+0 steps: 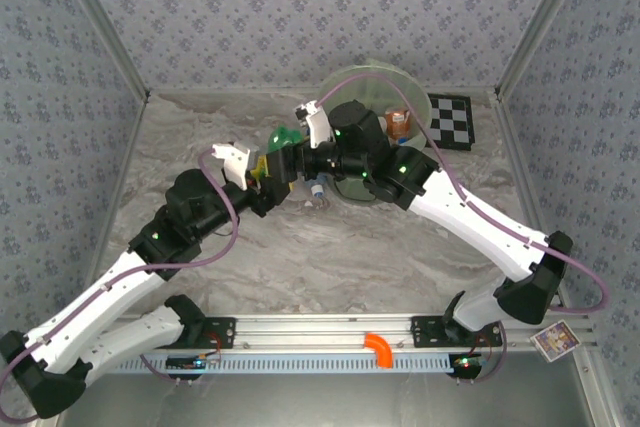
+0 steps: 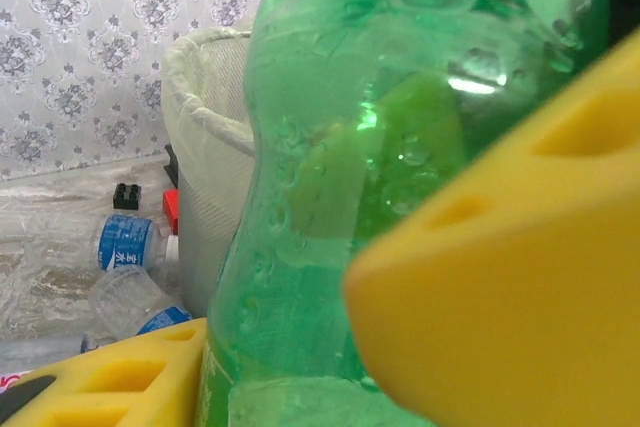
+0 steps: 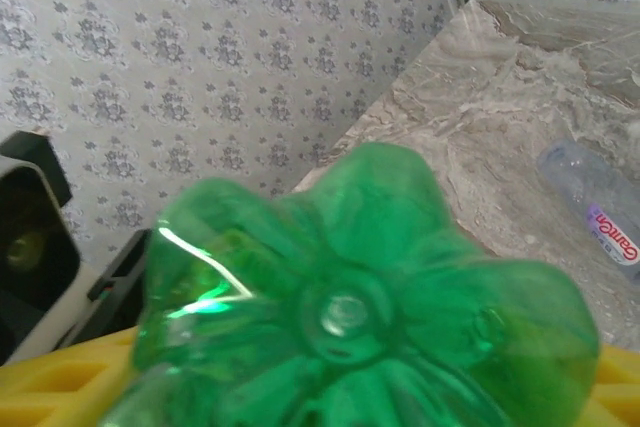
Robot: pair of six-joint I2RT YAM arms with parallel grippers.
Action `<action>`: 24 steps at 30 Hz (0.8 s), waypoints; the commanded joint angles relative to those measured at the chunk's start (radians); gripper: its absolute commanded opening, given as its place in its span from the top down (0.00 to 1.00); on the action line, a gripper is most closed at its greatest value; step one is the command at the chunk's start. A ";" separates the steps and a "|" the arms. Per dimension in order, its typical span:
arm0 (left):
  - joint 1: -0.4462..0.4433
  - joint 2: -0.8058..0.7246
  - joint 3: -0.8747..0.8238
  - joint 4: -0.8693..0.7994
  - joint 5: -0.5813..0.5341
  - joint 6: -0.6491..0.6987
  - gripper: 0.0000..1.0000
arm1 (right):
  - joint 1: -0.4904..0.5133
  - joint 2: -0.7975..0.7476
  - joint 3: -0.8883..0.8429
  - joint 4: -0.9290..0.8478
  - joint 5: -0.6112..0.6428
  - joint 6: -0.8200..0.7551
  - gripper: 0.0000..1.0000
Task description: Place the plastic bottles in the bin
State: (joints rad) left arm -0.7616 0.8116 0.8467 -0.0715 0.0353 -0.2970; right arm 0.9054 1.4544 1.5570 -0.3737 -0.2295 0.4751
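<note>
Two arms meet above the middle of the counter (image 1: 330, 257) in the top view. A green bottle (image 1: 288, 136) sits between the left end effector (image 1: 268, 167) and the right end effector (image 1: 300, 155). The bin (image 1: 372, 82) stands just behind them, beside a checkered card (image 1: 450, 120).

Left wrist view: the left end effector (image 2: 320, 347) pinches the green bottle (image 2: 400, 147) between its yellow pads (image 2: 500, 287). The bin (image 2: 205, 167) is near, with a blue-labelled bottle (image 2: 125, 243) lying on the counter at its foot.

Right wrist view: the green bottle (image 3: 350, 307) shows its base, with the right end effector (image 3: 340, 397) around it. Whether this end effector grips it cannot be told. A clear bottle (image 3: 600, 212) lies on the counter (image 3: 500, 107) beyond.

Assessment: a handover of one bottle appears to be in hand. The next move calls for a firm hold by the right side before the left lets go, then a carry over the bin's rim.
</note>
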 commanded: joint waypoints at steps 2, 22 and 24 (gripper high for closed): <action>-0.007 -0.001 0.021 0.024 -0.005 0.019 0.48 | 0.008 0.003 0.044 -0.015 -0.004 -0.018 0.38; -0.007 -0.047 0.005 0.016 -0.045 -0.038 0.06 | -0.175 -0.183 0.011 -0.062 0.181 -0.104 0.49; -0.007 -0.054 -0.001 0.015 -0.056 -0.041 0.06 | -0.229 -0.193 0.010 -0.073 0.189 -0.106 0.49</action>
State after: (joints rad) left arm -0.7670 0.7799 0.8467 -0.0677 0.0051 -0.3271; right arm 0.7238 1.2812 1.5623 -0.4202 -0.0925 0.4015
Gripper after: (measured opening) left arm 0.939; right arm 0.573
